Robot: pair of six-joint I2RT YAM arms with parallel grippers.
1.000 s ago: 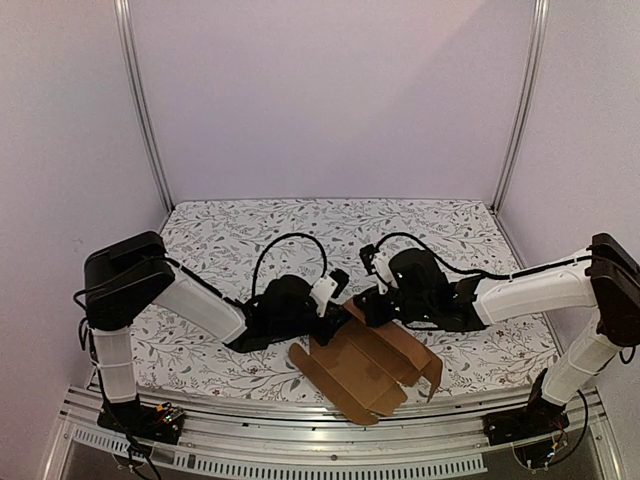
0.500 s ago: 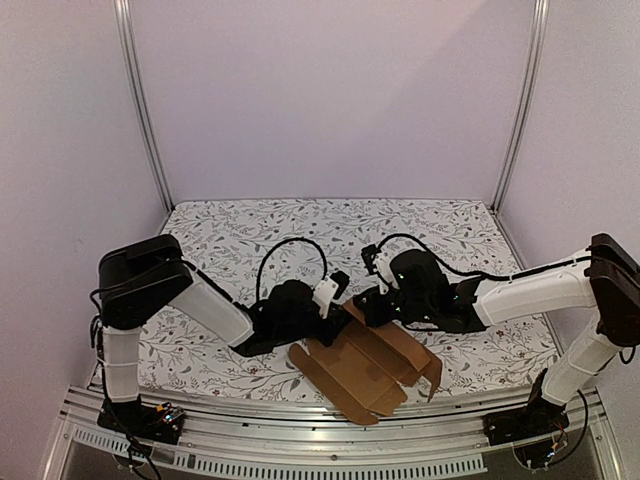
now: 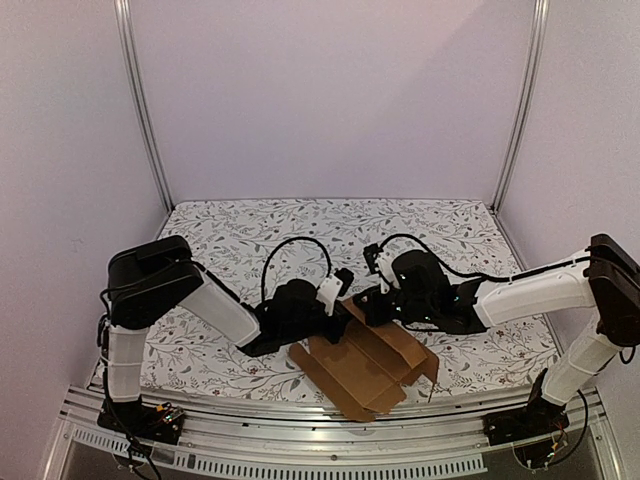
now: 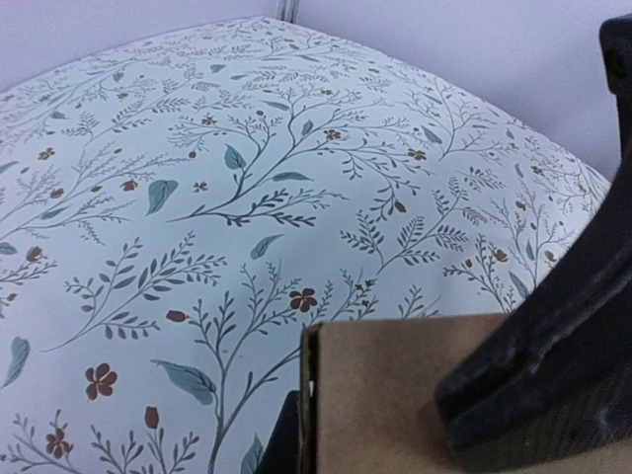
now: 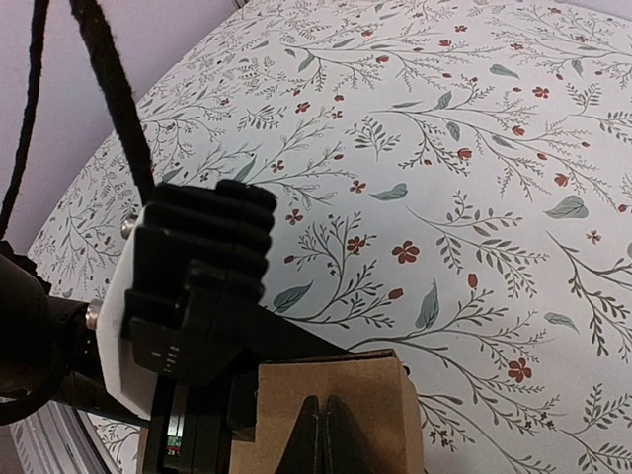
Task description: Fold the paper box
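- The left claw [image 3: 339, 304] was pinched narrow on the far flap of the paper box [image 3: 366, 368]. The right claw [image 5: 327, 427] was fully closed at the same end.
- The box ran slantwise from both claws toward the table's [image 3: 250, 232] near edge, both arms equally close.
- Whether the right claw gripped cardboard was unclear.

Nothing readable in any view: no text, labels, brands or numbers. The paper box [image 3: 360, 368] shows only plain brown cardboard faces. The table cover [image 3: 300, 225] carries just a leaf-and-flower pattern, edge to edge.
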